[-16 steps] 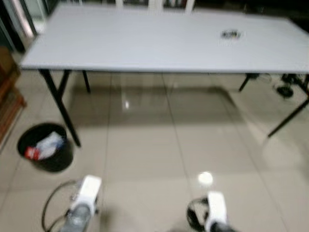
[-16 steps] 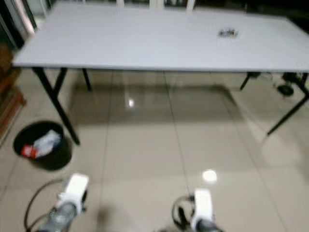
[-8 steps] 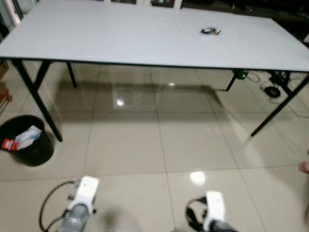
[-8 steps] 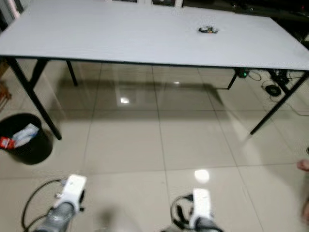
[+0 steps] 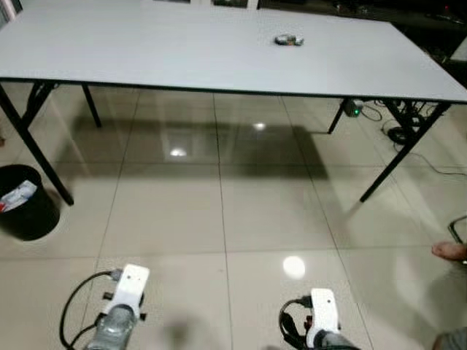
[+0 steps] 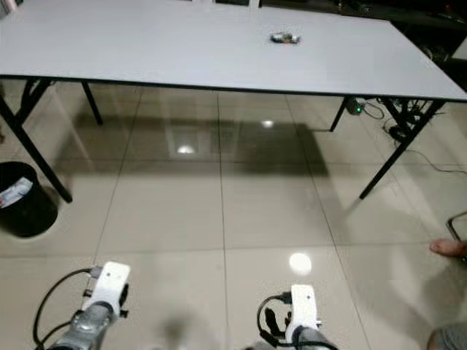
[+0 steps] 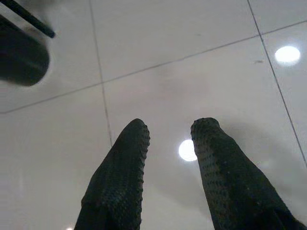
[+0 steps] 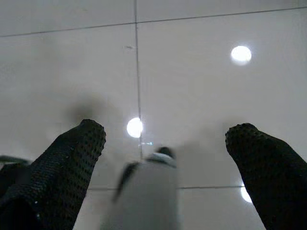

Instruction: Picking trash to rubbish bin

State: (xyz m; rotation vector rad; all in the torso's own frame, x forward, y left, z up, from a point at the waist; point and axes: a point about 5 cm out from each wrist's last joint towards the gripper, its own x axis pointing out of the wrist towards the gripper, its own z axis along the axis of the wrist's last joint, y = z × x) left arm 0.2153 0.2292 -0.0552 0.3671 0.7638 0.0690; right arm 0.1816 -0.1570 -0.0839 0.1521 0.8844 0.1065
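Trash [image 5: 289,40] sits near the table's [image 5: 146,44] far edge: small, probably light; we pinch its middle. Left gripper [image 7: 168,132] and right gripper [image 8: 165,139] released, empty.

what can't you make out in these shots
- Small object on the table, eye views: too small and far to identify.
- Bin, left eye view: cut off by the left edge; only some white trash shows inside.
- Person's foot, eye views: the rest is cut off by the right edge.
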